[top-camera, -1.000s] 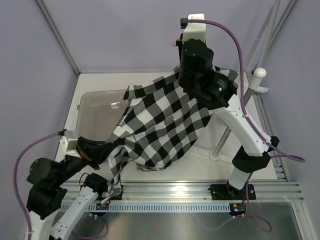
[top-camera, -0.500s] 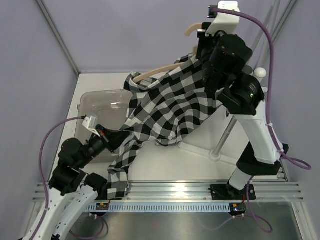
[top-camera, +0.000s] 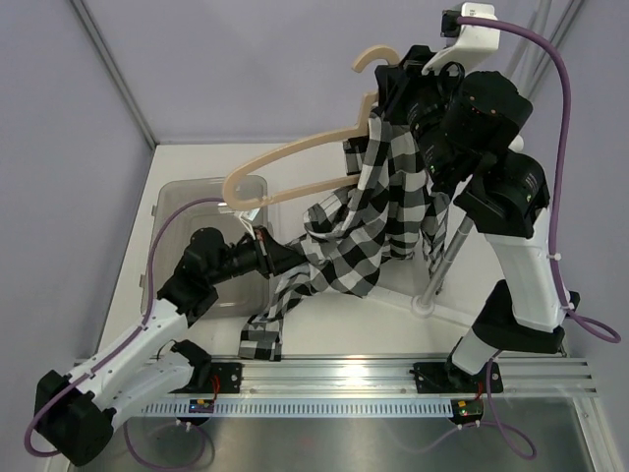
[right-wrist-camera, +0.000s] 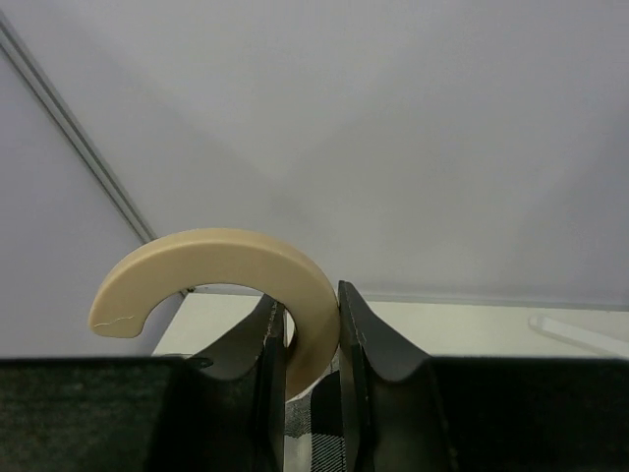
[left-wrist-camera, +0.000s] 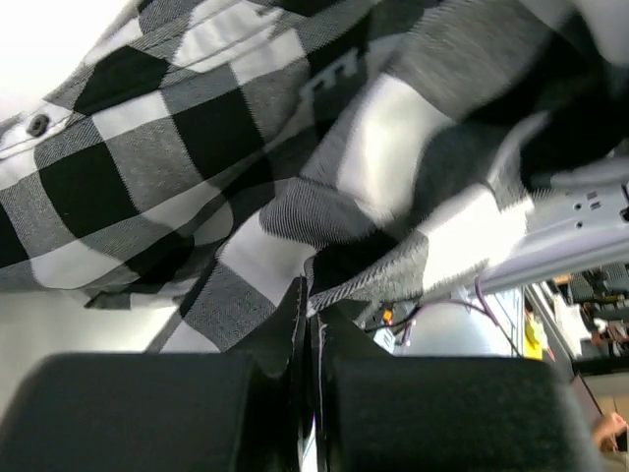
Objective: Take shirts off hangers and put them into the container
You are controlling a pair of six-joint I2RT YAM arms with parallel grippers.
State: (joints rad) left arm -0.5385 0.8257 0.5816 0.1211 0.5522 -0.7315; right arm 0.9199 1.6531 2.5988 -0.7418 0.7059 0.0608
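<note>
The clear container stands at the left side of the table. The checked shirt hangs beside it, not inside. Its upper part is on the right end of the beige hanger, and one sleeve falls down to the table. The right gripper is only a little open, its jaws clamped on the neck of the hanger's hook, high in the air. The left gripper is fully closed and pinches a fold of the shirt.
</note>
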